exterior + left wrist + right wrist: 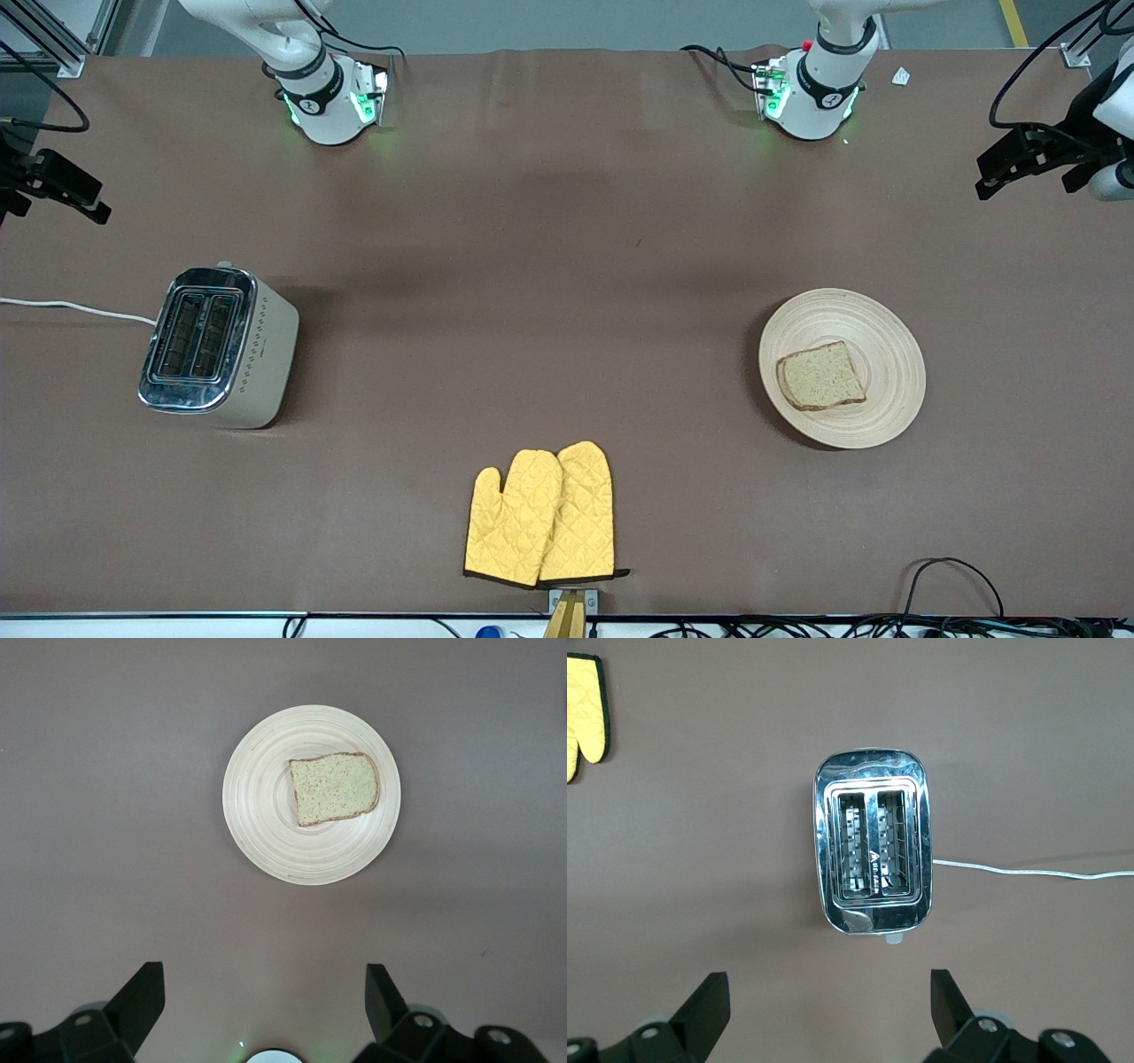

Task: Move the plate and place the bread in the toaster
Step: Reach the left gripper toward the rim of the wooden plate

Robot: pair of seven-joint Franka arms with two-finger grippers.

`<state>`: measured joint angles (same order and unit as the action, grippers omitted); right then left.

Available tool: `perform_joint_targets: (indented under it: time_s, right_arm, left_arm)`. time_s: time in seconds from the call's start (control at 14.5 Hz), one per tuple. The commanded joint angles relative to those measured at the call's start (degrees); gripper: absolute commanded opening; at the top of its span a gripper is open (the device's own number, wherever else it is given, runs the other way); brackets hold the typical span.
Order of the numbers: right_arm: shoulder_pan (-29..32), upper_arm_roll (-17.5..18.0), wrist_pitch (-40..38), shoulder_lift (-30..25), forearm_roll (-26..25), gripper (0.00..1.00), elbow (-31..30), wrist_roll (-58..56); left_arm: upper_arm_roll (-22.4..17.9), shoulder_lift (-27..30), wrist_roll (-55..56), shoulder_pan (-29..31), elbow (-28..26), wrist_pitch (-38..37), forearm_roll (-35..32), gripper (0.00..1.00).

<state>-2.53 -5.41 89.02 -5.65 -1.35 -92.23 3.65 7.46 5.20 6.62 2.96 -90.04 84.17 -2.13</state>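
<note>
here the bread (pixel 822 376) lies flat on the plate (pixel 873 323), a little off its middle. the plate rests on the brown worktop (pixel 567 266) toward the left arm's end. the toaster (pixel 217 347) stands well apart from it, toward the right arm's end, both slots bare, its white cord (pixel 75 308) leading off the edge. two yellow oven mitts (pixel 542 516) lie between them, nearer to the front camera. the left pincer (pixel 266 1010) hangs released high over the plate. the right pincer (pixel 830 1010) hangs released high over the toaster.
</note>
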Motion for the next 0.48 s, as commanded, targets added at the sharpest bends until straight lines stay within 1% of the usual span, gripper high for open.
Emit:
perform_joint_targets:
  time_s: [0.0,0.14,0.21,0.28,0.34,0.41]
  right_arm:
    - [0.16,0.4,-0.16,-0.32,-0.94,1.0,-0.5,0.83]
    - [0.16,0.4,-0.16,-0.32,-0.85,1.0,-0.5,0.92]
    - [0.16,0.4,-0.16,-0.32,-0.85,1.0,-0.5,0.92]
    - [0.16,0.4,-0.16,-0.32,-0.85,1.0,-0.5,0.92]
    - [0.07,0.4,-0.16,-0.32,-0.85,1.0,-0.5,0.92]
    - [0.16,0.4,-0.16,-0.32,-0.85,1.0,-0.5,0.92]
  left_arm:
    - [0.01,-0.46,-0.29,0.12,1.44,-0.77,0.11,1.0]
    - [-0.08,-1.85,-0.38,0.21,2.66,-0.77,0.11,1.0]
    - [-0.17,-4.13,-0.55,0.38,4.85,-0.85,0.46,1.0]
    - [-0.78,-5.54,-0.99,1.08,5.13,-0.85,0.9,1.0]
    - [-1.65,-7.12,-1.08,3.0,4.96,-0.77,2.73,1.0]
    - [-2.01,-8.88,-0.99,3.98,4.78,-0.59,6.58,1.0]
